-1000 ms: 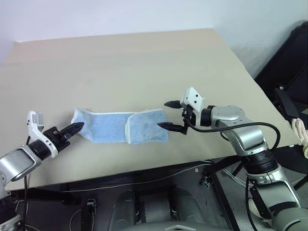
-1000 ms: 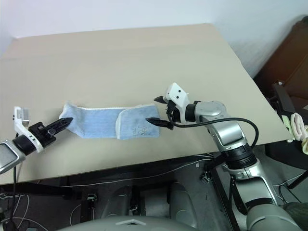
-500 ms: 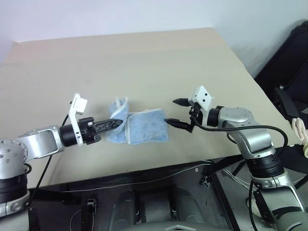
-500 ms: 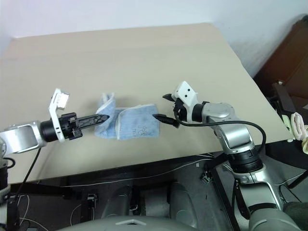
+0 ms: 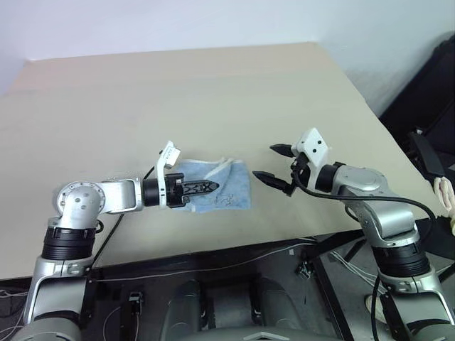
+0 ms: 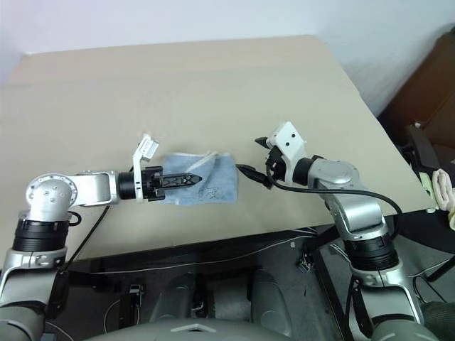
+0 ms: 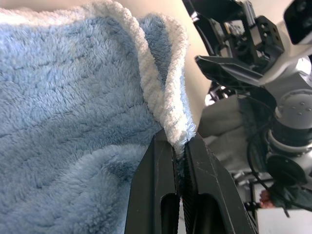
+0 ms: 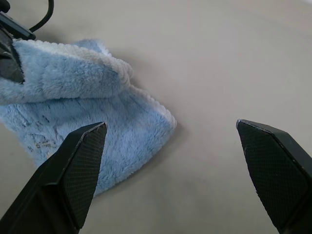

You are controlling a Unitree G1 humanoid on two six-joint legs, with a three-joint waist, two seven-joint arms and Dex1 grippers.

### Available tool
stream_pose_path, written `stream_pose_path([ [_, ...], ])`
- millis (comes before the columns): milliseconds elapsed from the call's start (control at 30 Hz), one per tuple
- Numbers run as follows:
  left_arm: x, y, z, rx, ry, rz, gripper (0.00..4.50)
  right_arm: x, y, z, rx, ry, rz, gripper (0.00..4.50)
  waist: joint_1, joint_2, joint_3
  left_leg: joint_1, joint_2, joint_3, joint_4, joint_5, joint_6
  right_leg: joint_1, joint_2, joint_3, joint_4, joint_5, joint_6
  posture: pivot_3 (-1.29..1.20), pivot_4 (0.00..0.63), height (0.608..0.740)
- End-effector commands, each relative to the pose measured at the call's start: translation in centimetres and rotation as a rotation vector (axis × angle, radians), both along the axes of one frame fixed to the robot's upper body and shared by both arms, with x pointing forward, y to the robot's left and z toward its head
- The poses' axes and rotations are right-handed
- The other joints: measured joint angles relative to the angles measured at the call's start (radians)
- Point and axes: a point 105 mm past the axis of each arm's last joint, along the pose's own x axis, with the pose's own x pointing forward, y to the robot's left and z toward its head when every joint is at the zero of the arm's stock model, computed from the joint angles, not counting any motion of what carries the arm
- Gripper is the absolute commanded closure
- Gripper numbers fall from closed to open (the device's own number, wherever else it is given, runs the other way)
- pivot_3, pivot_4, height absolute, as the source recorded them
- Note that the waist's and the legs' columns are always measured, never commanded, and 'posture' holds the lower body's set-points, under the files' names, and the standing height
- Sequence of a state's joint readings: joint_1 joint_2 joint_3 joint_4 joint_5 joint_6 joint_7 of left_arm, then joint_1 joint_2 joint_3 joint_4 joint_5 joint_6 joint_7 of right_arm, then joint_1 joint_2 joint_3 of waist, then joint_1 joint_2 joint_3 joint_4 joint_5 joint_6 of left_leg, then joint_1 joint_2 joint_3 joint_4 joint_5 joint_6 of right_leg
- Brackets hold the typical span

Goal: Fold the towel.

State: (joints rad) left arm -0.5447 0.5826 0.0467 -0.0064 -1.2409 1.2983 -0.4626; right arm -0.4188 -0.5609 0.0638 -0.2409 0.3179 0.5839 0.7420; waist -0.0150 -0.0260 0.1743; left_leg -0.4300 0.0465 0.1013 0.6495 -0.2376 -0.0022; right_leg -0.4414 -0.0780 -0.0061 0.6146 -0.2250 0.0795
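One blue towel, folded up small, near the front edge of the table.

The towel [image 5: 217, 190] lies on the tan table [image 5: 213, 92], a little right of the middle and close to the front edge. Behind it the top is bare and wide, all the way to the back edge and both side edges. The towel's long side runs left to right, along the front edge. Its white-trimmed edge sits on top, but how many layers lie under it is hard to tell. The left gripper [image 5: 210, 187] points to the right, low over the towel, with its two fingers squeezed tight on the white edge. The right gripper [image 5: 271, 163] hangs just past the towel's right end, not touching it, its two fingers spread wide apart.
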Motion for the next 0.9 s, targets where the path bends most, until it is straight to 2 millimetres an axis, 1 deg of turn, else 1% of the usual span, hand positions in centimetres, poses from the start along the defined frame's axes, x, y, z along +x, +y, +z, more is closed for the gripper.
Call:
stream_pose_path([
  [33, 1.1, -1.1, 0.2, 0.001, -0.030, -0.031, 4.46, -0.6, -0.3, 0.9, -0.018, -0.050, -0.005, 0.00, 0.006, 0.000, 0.000, 0.000, 0.000, -0.001, 0.000, 0.000, 0.000, 0.001, 0.000, 0.000, 0.000, 0.000, 0.000, 0.00, 0.150, 0.740],
  [200, 2.1, -2.5, 0.8, -0.031, -0.057, -0.057, 4.46, -0.6, -0.5, 1.1, -0.016, -0.052, -0.024, 0.00, 0.004, -0.001, 0.001, 0.000, 0.000, 0.000, 0.002, 0.000, 0.000, 0.002, 0.000, 0.000, 0.000, 0.000, 0.000, 0.00, 0.150, 0.740],
  [267, 2.4, -3.1, 0.7, -0.037, -0.061, -0.057, 4.46, -0.6, -0.7, 1.1, -0.018, -0.052, -0.031, 0.00, 0.003, -0.001, 0.001, 0.000, 0.000, -0.001, 0.002, 0.000, 0.001, 0.002, 0.000, 0.000, 0.000, 0.000, 0.001, 0.00, 0.150, 0.740],
  [433, 1.7, -3.9, 0.6, -0.047, -0.062, -0.113, 4.46, -0.6, -0.9, 1.0, -0.023, -0.051, -0.044, 0.00, 0.002, -0.001, 0.001, 0.000, 0.000, -0.001, 0.002, 0.000, 0.001, 0.002, 0.000, 0.000, 0.000, -0.001, 0.002, 0.00, 0.150, 0.740],
  [567, 1.4, -4.0, 0.9, -0.077, -0.075, -0.125, 3.44, -0.7, -0.8, 1.1, -0.010, -0.045, -0.048, 0.00, 0.003, -0.001, 0.001, 0.000, 0.000, -0.001, 0.002, 0.000, 0.001, 0.002, 0.000, 0.000, 0.000, -0.001, 0.002, 0.00, 0.150, 0.740],
  [700, 1.0, -3.8, 0.7, -0.061, -0.088, -0.138, 2.08, -0.8, -0.7, 0.9, -0.016, -0.034, -0.027, 0.00, 0.003, -0.001, 0.001, 0.000, 0.000, -0.001, 0.002, 0.000, 0.001, 0.002, 0.000, 0.000, 0.000, -0.001, 0.002, 0.00, 0.150, 0.740],
  [800, 0.4, -3.6, 1.3, -0.062, -0.137, -0.163, 1.03, -0.9, -0.8, 0.8, -0.032, -0.029, -0.012, 0.00, 0.002, -0.001, 0.001, 0.000, 0.000, -0.001, 0.002, 0.000, 0.001, 0.002, 0.000, 0.000, 0.001, -0.001, 0.002, 0.00, 0.150, 0.740],
  [900, -0.3, -3.1, 1.2, 0.011, -0.201, -0.195, 0.02, -1.0, -0.9, 1.1, -0.026, -0.012, 0.006, 0.00, 0.001, -0.002, 0.001, 0.000, 0.000, -0.001, 0.002, 0.000, 0.001, 0.002, 0.000, 0.000, 0.001, -0.001, 0.002, 0.00, 0.150, 0.740],
])
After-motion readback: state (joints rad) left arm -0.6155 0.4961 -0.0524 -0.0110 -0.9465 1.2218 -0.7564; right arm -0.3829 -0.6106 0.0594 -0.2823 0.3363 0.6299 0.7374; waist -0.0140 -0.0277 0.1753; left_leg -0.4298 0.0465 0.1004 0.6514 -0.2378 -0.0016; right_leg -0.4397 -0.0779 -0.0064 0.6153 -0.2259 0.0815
